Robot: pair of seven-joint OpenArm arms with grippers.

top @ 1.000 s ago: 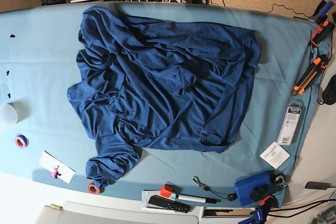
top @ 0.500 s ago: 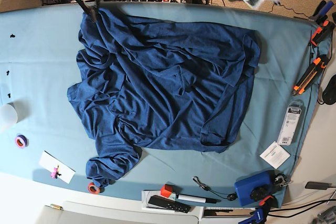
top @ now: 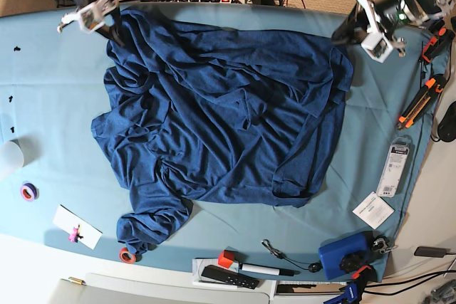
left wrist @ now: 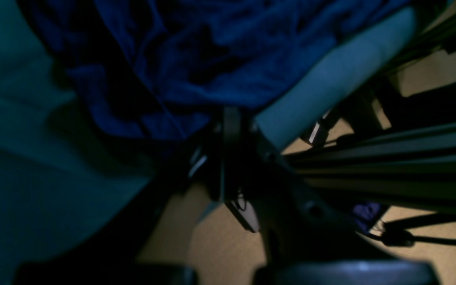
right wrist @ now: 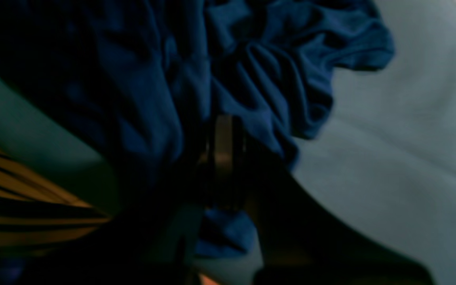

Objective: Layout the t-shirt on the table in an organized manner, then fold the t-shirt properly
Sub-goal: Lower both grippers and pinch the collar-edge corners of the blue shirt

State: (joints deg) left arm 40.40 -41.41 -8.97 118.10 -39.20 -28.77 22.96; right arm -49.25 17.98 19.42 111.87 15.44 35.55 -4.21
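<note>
T-shirt lying rumpled on counter, both hands closed at its far corners.
The heathered navy t-shirt (top: 221, 112) is spreading in soft folds between the closed right hand (top: 112, 28) and closed left hand (top: 344, 32), neither visibly pinching fabric, on the wrinkled teal counter (top: 50, 97).

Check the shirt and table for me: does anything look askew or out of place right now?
Yes. The t-shirt lies crumpled and twisted on the table, heavily wrinkled, with one sleeve bunched toward the near edge beside a small orange tape roll. Both pincers are at its far corners. Nothing looks spilled or damaged.
</note>
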